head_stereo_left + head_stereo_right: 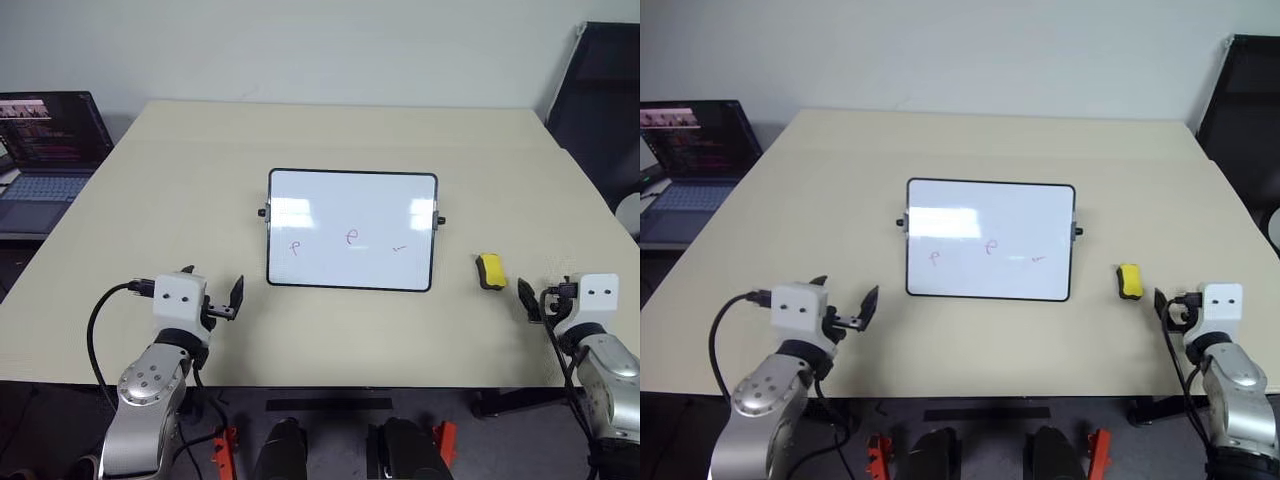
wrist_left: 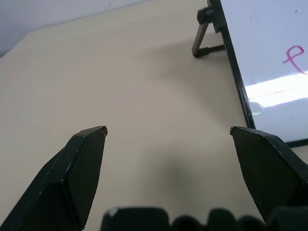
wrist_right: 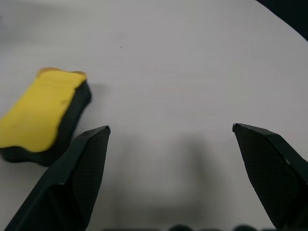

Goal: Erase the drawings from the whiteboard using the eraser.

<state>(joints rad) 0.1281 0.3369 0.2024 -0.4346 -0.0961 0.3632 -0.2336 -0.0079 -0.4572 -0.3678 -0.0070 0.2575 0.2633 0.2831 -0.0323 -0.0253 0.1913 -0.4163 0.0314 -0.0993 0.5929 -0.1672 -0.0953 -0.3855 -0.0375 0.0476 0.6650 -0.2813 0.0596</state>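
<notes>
The right gripper (image 3: 171, 132), wide open and empty, sits just beside the yellow eraser (image 1: 490, 271) on the table (image 1: 200, 160), right of the whiteboard (image 1: 351, 230), so it might bump it away.

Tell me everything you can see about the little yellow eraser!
The eraser is a small oblong block, yellow on top with a dark layer underneath. It looks soft, like foam or felt. It lies flat on the beige table, dark side down, to the right of the whiteboard and apart from it. Nothing touches it but the table. The right gripper hangs open just short of it, with the eraser off to one side of its fingers, not between them.
</notes>
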